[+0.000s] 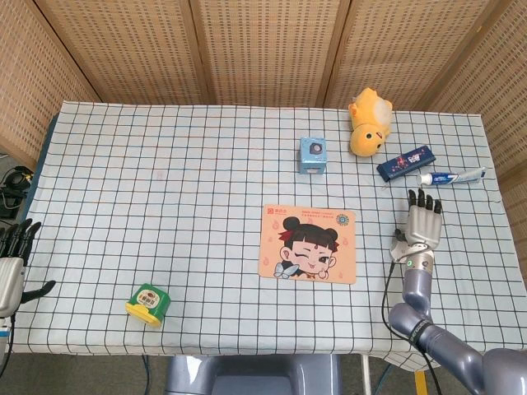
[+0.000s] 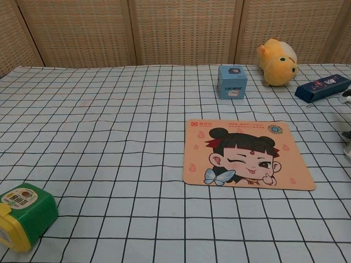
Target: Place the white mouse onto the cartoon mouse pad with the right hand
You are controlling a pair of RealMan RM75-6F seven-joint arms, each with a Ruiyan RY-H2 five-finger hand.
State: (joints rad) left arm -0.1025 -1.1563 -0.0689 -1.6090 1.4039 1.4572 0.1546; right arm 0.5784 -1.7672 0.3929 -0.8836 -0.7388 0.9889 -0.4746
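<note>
Green tub point(image 1: 148, 302) at 7 o'clock near front edge, well clear of task.
Left hand point(image 1: 11, 262) parked off table at 9, fingers apart, holding nothing.
Pad point(image 1: 308, 243) flat at centre, bare; nothing on it.
Right hand point(image 1: 420, 228) at 3 o'clock of pad, fingers straight and spread, empty; likely staged for reach.
White mouse not visible in either view; can't tell where it is.
Far: blue box point(image 1: 313, 155) at 12; plush point(image 1: 367, 122), dark pack point(image 1: 405, 163), toothpaste point(image 1: 450, 177) at 1–2.

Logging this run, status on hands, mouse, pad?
Both hands open: right hand beside cartoon mouse pad, left hand at table edge. No white mouse visible. Pad bare.
</note>
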